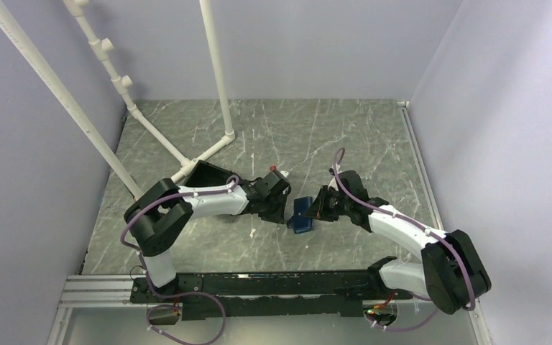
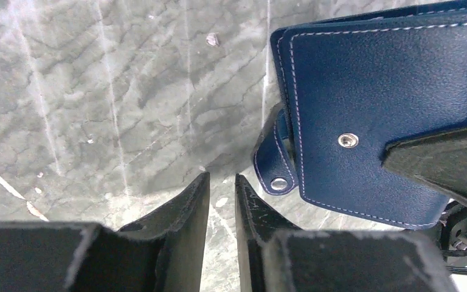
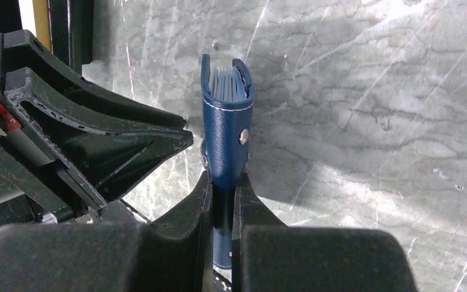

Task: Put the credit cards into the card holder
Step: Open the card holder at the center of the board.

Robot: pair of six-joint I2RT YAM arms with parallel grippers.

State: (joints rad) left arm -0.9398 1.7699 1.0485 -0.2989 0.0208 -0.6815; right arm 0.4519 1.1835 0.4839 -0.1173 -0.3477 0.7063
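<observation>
The right gripper (image 3: pixel 222 182) is clamping its jaws on the wallet (image 3: pixel 226 131), pinching it by one long side so that the rest is sticking out past the fingertips. The wallet is sitting near the middle of the table (image 1: pixel 345 136), between the two arms, a little toward the near edge. From the right wrist it is showing edge-on. The two dark blue covers are standing slightly apart at one end, and the paler blue pockets (image 3: pixel 228 82) are peeking out between them. From the left wrist its broad stitched face is showing, and its shadow is falling on the stone below.

The snap tab (image 2: pixel 273 167) is hanging loose from the wallet's left edge, unfastened, and the metal stud (image 2: pixel 348 140) on the cover is lying bare.

The left gripper (image 2: pixel 222 179) is hovering just to the left of the wallet. Its jaws are standing a narrow gap apart with nothing between them, and its tips are pointing at the table just beside the loose tab, not touching it.

Farther left, a black bin (image 1: pixel 208 172) is sitting at the foot of a white pipe frame (image 1: pixel 215 72), partly hidden behind the left arm.
</observation>
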